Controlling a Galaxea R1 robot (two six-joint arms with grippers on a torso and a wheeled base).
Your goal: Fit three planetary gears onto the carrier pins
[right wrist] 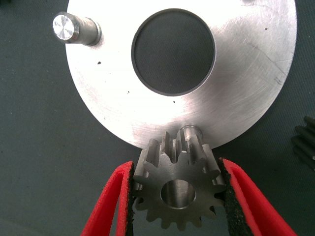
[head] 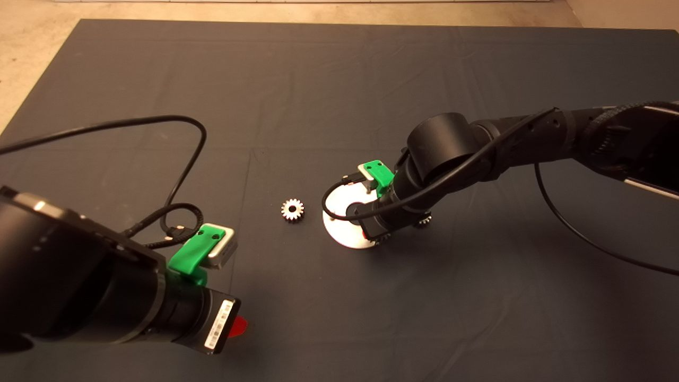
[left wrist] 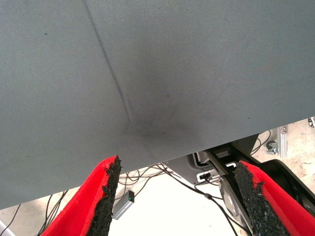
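My right gripper point(right wrist: 177, 169) is shut on a planetary gear point(right wrist: 176, 191) by its toothed sides. It holds the gear at the rim of the silver disc point(right wrist: 246, 88), and the gear's centre hole is empty. The top of one carrier pin point(right wrist: 190, 132) shows just beyond the gear, and a second pin point(right wrist: 74, 28) stands bare across the disc. In the head view the right gripper point(head: 371, 233) covers part of the disc point(head: 342, 233). A loose gear point(head: 292, 209) lies on the mat left of the disc. Another gear point(head: 423, 219) lies right of it, also visible as the gear point(right wrist: 306, 147).
My left gripper point(head: 240, 324) waits at the lower left, fingers apart over the mat's edge point(left wrist: 178, 167). Its cable point(head: 180, 175) loops across the left part of the mat. The floor with cables shows beyond the mat in the left wrist view.
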